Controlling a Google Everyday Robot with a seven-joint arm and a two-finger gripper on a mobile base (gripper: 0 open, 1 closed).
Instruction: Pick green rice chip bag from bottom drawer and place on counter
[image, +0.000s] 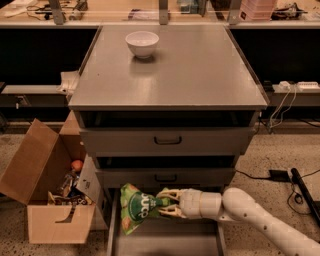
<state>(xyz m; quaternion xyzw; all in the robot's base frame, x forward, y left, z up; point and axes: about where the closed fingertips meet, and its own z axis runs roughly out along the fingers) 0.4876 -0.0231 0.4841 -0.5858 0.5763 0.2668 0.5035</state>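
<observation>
The green rice chip bag (134, 208) is a crinkled bright-green foil bag with a dark round logo. It hangs over the left part of the open bottom drawer (165, 242), lifted off its grey floor. My gripper (167, 203) reaches in from the right on a white arm and is shut on the bag's right edge, one finger above and one below. The counter (190, 70) is the broad grey metal top of the cabinet, above the two upper drawers.
A white bowl (142, 43) stands at the back left of the counter. The two upper drawers (167, 141) with black handles overhang the bottom one. An open cardboard box (45, 185) with clutter stands on the floor at left. Cables (280, 172) lie at right.
</observation>
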